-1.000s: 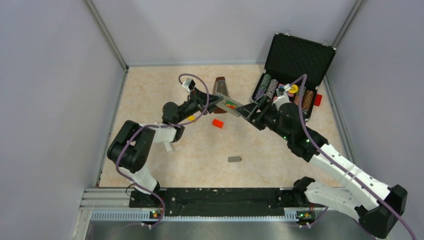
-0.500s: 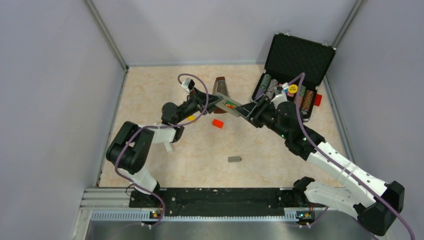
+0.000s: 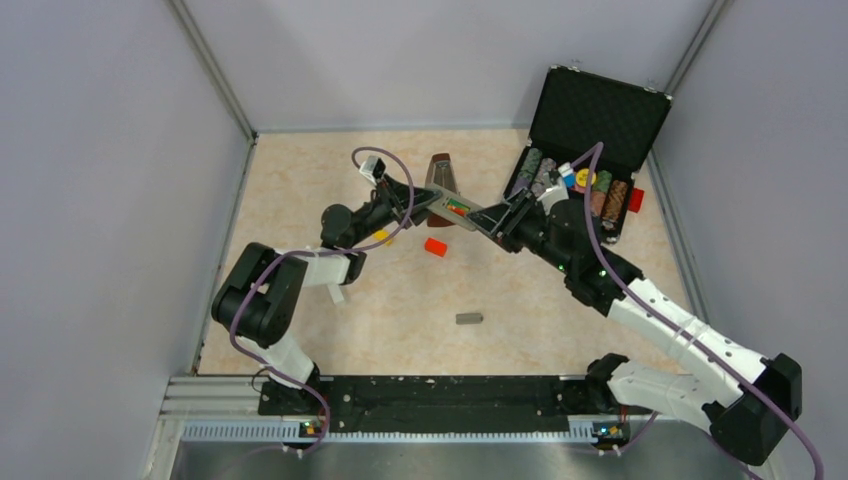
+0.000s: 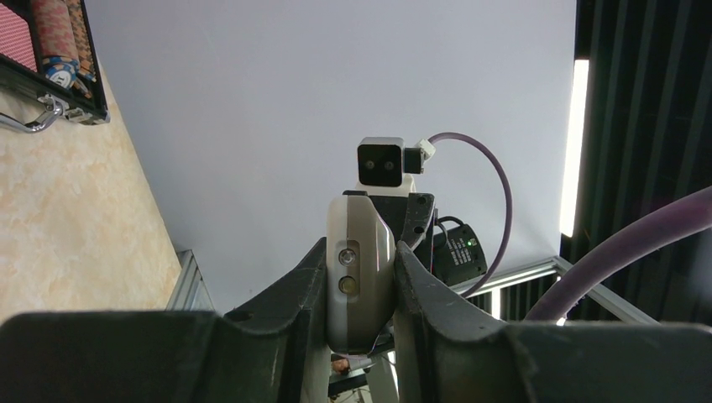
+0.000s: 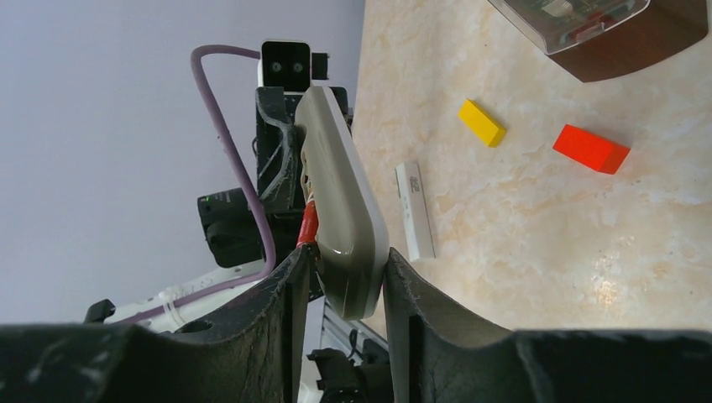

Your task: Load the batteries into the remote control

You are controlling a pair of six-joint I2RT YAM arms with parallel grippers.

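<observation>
The grey remote control [image 3: 452, 209] hangs in the air over the middle of the table, bridging both arms. In its open recess lie the green and red-orange batteries [image 3: 460, 209]. My left gripper [image 3: 425, 207] is shut on the remote's left end, and the remote [image 4: 361, 269] fills the gap between that gripper's [image 4: 359, 248] fingers. My right gripper [image 3: 490, 222] is closed around the other end. In the right wrist view the remote [image 5: 340, 193] sits edge-on between the gripper's [image 5: 346, 256] fingers. The red-orange battery's end [image 5: 308, 227] shows by the left finger.
The grey cover [image 3: 469, 318] lies on the table nearer the arm bases. A red block [image 3: 435, 246], a yellow block [image 5: 481, 122] and a white bar [image 5: 415, 210] lie under the remote. An open black case [image 3: 590, 120] stands at the back right, a brown object [image 3: 441, 175] behind the remote.
The right gripper's fingers have closed in on the remote's right end and the right arm has shifted slightly left. The left gripper keeps its hold, unmoved.
</observation>
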